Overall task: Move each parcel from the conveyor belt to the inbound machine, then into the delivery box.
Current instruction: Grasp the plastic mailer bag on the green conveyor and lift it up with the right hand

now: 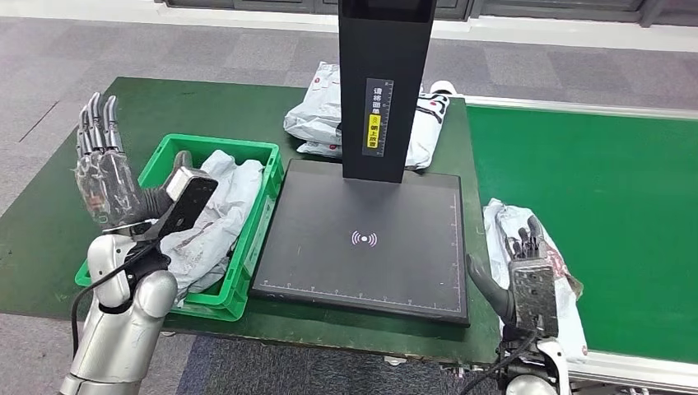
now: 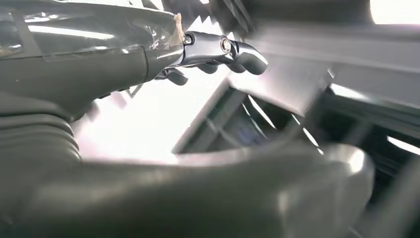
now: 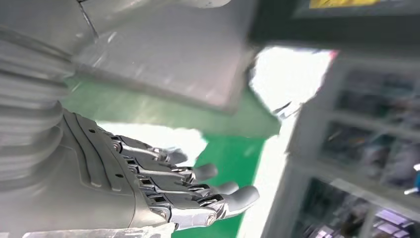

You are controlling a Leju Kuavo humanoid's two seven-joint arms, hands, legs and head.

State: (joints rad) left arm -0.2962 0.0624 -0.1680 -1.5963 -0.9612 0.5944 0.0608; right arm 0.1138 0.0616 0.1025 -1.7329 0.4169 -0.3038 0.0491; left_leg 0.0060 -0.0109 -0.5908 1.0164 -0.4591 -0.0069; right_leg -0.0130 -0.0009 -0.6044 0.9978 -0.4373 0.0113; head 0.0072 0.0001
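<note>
A white parcel (image 1: 543,271) lies at the near left edge of the green conveyor belt (image 1: 593,197). My right hand (image 1: 527,276) hovers over it, fingers spread, thumb out to the side, holding nothing; its fingers (image 3: 198,193) stand apart in the right wrist view. My left hand (image 1: 103,169) is raised beside the green delivery box (image 1: 247,247), fingers straight up and apart, empty. Grey-white parcels (image 1: 216,210) fill the box. The black inbound machine's scan plate (image 1: 362,239) lies bare between box and belt. Another white parcel (image 1: 329,115) lies behind its black post (image 1: 383,82).
The box and machine stand on a dark green table (image 1: 49,214) whose near edge runs just in front of them. Grey carpet lies beyond. The belt stretches away to the right with bare green surface.
</note>
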